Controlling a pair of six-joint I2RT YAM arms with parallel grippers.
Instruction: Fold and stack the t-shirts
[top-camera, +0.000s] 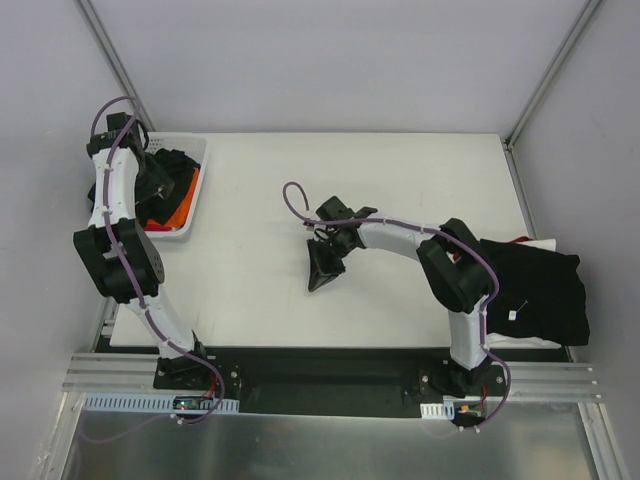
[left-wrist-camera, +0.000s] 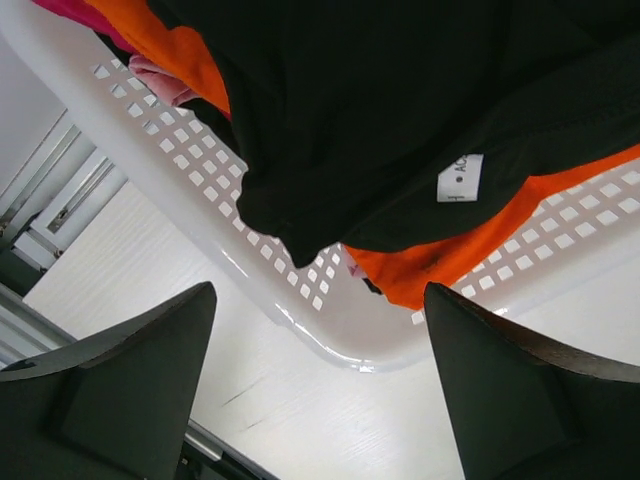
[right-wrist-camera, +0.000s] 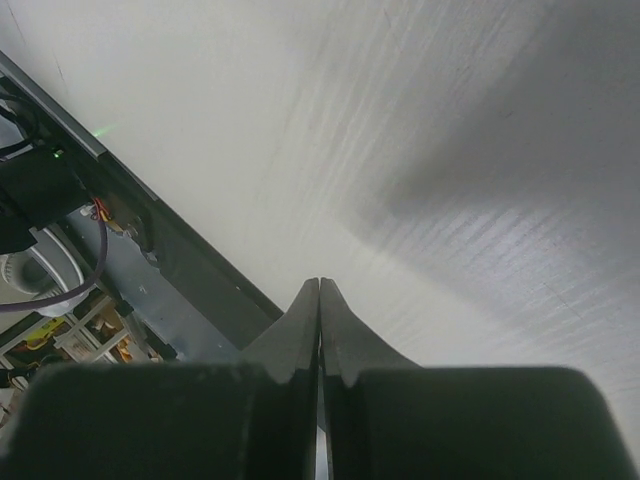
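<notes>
T-shirts (left-wrist-camera: 380, 110) in basket (left-wrist-camera: 190, 180) lie just beyond spread left hand (left-wrist-camera: 320, 290).

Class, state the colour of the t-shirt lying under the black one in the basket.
The t-shirt is orange, clearest in the left wrist view.

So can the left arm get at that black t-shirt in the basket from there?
Probably yes. Its open fingers hover just at the white basket corner, the black t-shirt lies atop the orange t-shirt, and nothing blocks the way.
</notes>
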